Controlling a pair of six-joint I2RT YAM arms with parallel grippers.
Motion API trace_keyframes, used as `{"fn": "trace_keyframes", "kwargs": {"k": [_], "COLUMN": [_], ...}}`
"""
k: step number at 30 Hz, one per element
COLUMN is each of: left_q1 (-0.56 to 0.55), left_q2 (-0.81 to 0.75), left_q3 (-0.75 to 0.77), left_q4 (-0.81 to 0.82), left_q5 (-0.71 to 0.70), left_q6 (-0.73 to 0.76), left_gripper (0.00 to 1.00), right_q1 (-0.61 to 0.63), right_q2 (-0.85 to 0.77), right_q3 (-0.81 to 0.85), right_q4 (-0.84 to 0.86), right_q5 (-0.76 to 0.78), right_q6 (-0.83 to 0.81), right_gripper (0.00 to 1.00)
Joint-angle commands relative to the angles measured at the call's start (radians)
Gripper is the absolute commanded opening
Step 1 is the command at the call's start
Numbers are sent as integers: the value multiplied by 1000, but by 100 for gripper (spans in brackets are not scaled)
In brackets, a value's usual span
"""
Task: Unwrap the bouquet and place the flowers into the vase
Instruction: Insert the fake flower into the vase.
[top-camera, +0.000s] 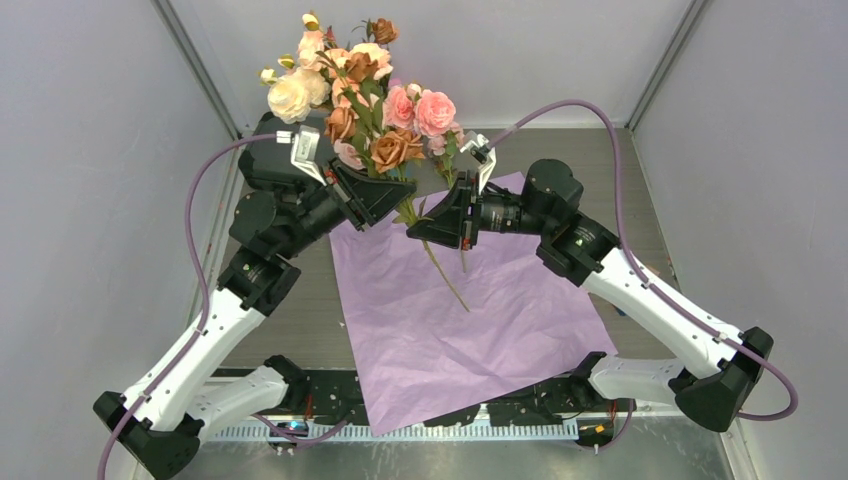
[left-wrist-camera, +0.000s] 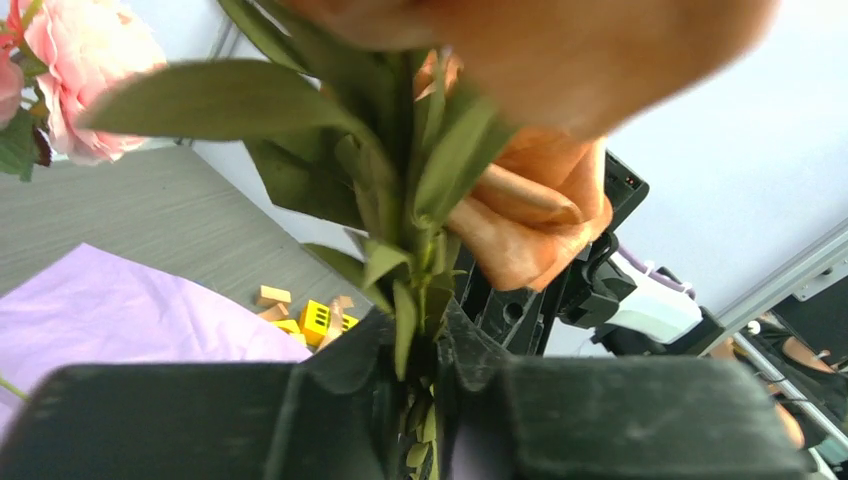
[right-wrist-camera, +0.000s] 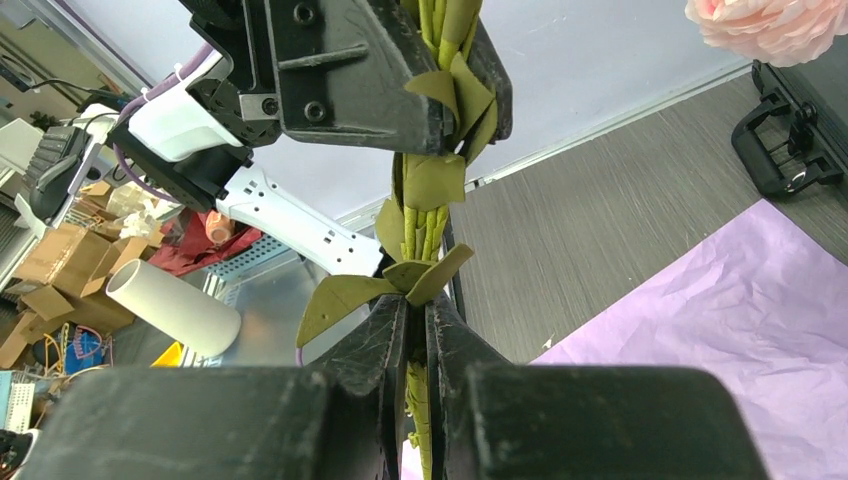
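A: Claws?
B: Right gripper (right-wrist-camera: 418, 330) is pinched onto the lower stems of the flowers (top-camera: 435, 112). Left gripper (left-wrist-camera: 418, 352) is clamped just above it. Leaves hide its pads, so probably firm.
A: Where?
B: Aloft over the paper's (top-camera: 470, 330) far edge, mid-tabletop (top-camera: 310, 330). Light, springy, top-heavy. Grip the stem bundle, never the blooms.

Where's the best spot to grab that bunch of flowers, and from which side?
The bundled green stems, just under the blooms, coming in from the side. The flowers stand roughly upright, their heads wide and soft, while the stems form one thin bunch, easy to pinch across.
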Motion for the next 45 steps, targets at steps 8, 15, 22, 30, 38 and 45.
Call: {"fn": "trace_keyframes", "kwargs": {"k": [8, 15, 22, 30, 38, 45], "left_q1": [-5, -5, -5, -5, -5, -4], "left_q2": [-14, 12, 50, 99, 219, 299], "left_q3": [3, 33, 80, 87, 137, 126], "left_q4": [38, 6, -45, 14, 161, 339], "left_q5": [3, 36, 101, 70, -49, -141], "left_q6": [15, 100, 413, 704, 911, 1038], "left_gripper": [0, 0, 0, 0, 0, 0], "right_q1": [5, 5, 5, -36, -350, -524], "right_q2": [-2, -17, -42, -128, -151, -173], "right_q3": [58, 54, 46, -46, -156, -228], "right_q4": [-42, -62, -145, -209, -181, -153], "right_q5": [21, 105, 231, 500, 408, 350], "right_q6": [-27, -43, -68, -89, 15, 46], "right_gripper": [0, 34, 76, 86, 87, 87]}}
